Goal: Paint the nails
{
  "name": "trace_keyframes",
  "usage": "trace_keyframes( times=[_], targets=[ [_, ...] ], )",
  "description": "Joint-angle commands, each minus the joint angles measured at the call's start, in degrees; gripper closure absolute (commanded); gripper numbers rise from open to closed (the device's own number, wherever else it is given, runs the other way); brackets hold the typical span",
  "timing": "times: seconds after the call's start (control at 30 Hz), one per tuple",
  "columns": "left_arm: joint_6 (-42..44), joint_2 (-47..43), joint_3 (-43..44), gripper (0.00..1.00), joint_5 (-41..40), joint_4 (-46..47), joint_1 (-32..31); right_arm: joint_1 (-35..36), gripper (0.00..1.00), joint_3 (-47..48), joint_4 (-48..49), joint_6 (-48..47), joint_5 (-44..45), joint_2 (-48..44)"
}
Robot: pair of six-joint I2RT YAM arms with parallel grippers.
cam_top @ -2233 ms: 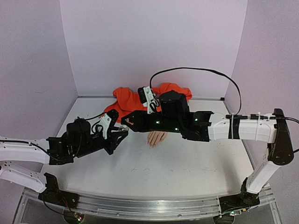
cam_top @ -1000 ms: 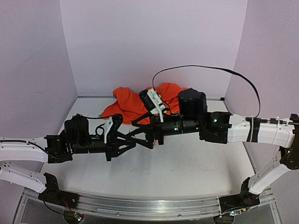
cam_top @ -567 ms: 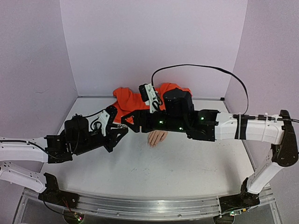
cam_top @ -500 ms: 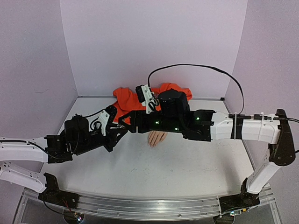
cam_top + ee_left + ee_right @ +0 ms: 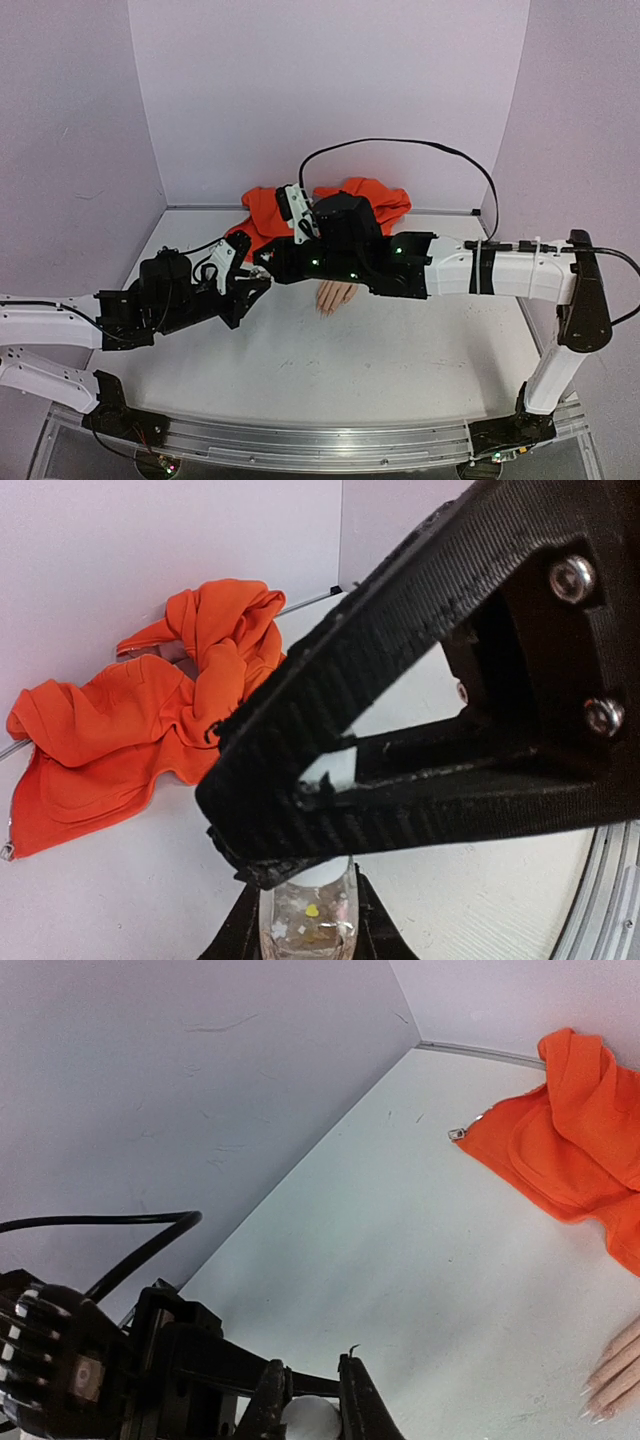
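Right wrist: nails [image 5: 598,1412] at frame edge.

White table [image 5: 340,365] with faint scuffs, boxed in by plain lilac walls: back wall [image 5: 330,90] at the table's far edge, side walls [image 5: 60,150] rising from either side. Metal rail [image 5: 300,445] along the table's near edge. Soft, even light

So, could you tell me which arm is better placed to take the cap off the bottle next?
The right one, I think. The right hand is shut on the white cap, while the left hand grips the bottle below it and should just steady it.
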Motion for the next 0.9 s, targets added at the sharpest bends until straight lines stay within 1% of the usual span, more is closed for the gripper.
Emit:
trace_keyframes(
  times=[0.0,0.03,0.1,0.13,0.17,0.2,0.23,0.3,0.33,0.37,0.43,0.5,0.53,0.57,0.63,0.7,0.73,0.77,0.8,0.87],
  targets=[
    [0.46,-2.53,0.09,1.00,3.89,2.03,-0.05,0.11,0.99,2.33,1.02,-3.97,-1.91,-0.78],
    [0.63,-2.90,0.08,1.00,5.86,2.01,0.00,0.08,1.00,1.91,1.10,-5.96,-2.82,-1.80],
    [0.94,-4.06,-0.27,1.00,12.39,2.01,0.02,-0.06,1.00,-0.08,1.74,-12.18,-6.37,-4.16],
    [1.30,-4.85,-0.53,1.00,16.01,2.05,0.06,-0.79,1.00,-1.82,2.75,-14.78,-10.31,-5.64],
    [1.75,-5.76,-0.69,1.00,19.61,2.09,-0.02,-1.89,1.00,-3.46,3.83,-17.31,-16.55,-7.04],
    [2.14,-6.36,-0.71,1.00,22.94,2.09,0.02,-3.34,1.00,-5.02,4.63,-19.78,-25.50,-8.29],
    [2.34,-6.96,-0.66,1.00,26.12,2.02,0.02,-4.54,1.00,-6.44,5.84,-22.98,-36.88,-9.41],
    [2.37,-7.76,-0.37,1.00,32.53,2.02,0.06,-4.73,1.00,-8.89,7.24,-30.08,-64.55,-10.58],
    [2.37,-7.58,-0.03,1.00,35.78,2.01,0.04,-4.74,1.00,-9.26,7.42,-30.77,-71.38,-10.62],
    [2.37,-7.29,0.51,1.00,38.93,2.01,0.02,-4.67,1.00,-9.17,7.19,-30.87,-73.21,-10.68],
    [2.37,-6.13,1.67,1.00,41.52,2.01,0.04,-4.49,1.00,-10.14,5.46,-33.65,-72.84,-11.60],
    [2.33,-5.03,2.37,1.00,41.26,2.01,0.02,-4.50,1.00,-11.68,5.50,-34.34,-69.89,-12.87],
    [2.34,-4.66,2.51,1.00,40.21,2.01,0.06,-4.48,1.00,-12.00,5.57,-34.09,-67.71,-13.29],
    [2.29,-4.44,2.62,1.00,38.58,2.01,0.03,-4.42,1.00,-12.41,5.77,-33.46,-63.62,-13.83],
    [2.37,-4.31,2.55,1.00,34.50,2.01,0.02,-4.50,0.72,-13.85,7.56,-29.21,-51.15,-15.87],
    [2.37,-4.13,2.58,1.00,27.78,1.96,0.02,-4.41,0.38,-14.92,7.95,-24.93,-37.34,-18.09],
    [2.26,-3.96,2.51,1.00,23.91,1.74,0.02,-4.49,0.29,-15.27,7.83,-21.90,-29.85,-18.77],
    [2.24,-3.79,2.35,1.00,19.92,1.56,0.02,-4.50,0.24,-15.41,7.53,-18.96,-23.72,-19.27],
    [2.35,-3.61,2.22,1.00,16.83,1.45,0.02,-4.46,0.22,-15.65,7.16,-16.11,-18.24,-19.62],
    [1.86,-3.27,2.04,1.00,10.34,1.16,0.02,-4.49,0.21,-15.61,5.66,-9.62,-10.16,-19.75]
  ],
)
